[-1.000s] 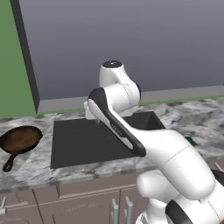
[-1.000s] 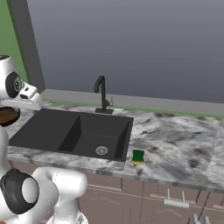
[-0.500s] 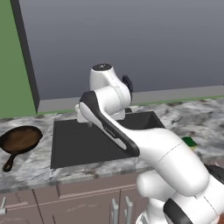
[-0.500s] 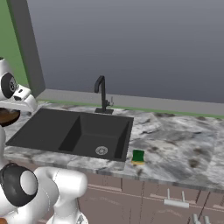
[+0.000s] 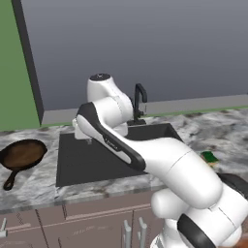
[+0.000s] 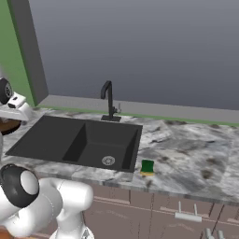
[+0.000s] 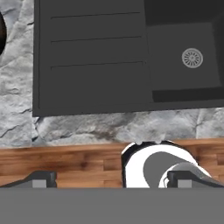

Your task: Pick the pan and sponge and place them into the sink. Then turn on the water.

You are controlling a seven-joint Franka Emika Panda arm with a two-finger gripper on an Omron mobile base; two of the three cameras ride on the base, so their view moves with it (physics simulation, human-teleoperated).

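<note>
pan (image 5: 23, 155): on counter left of sink, untouched.
arm: has swung left toward the pan since a second ago; pickup looks next.
gripper (image 7: 111, 181): above the drainboard, jaws wide apart, empty.
sink (image 6: 51, 140): empty, dry.
sponge (image 6: 147, 167): right of sink.

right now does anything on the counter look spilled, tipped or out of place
Nothing stands out. The pan sits flat on the counter left of the sink, the sponge lies by the sink's right edge, and the faucet is dry.
</note>
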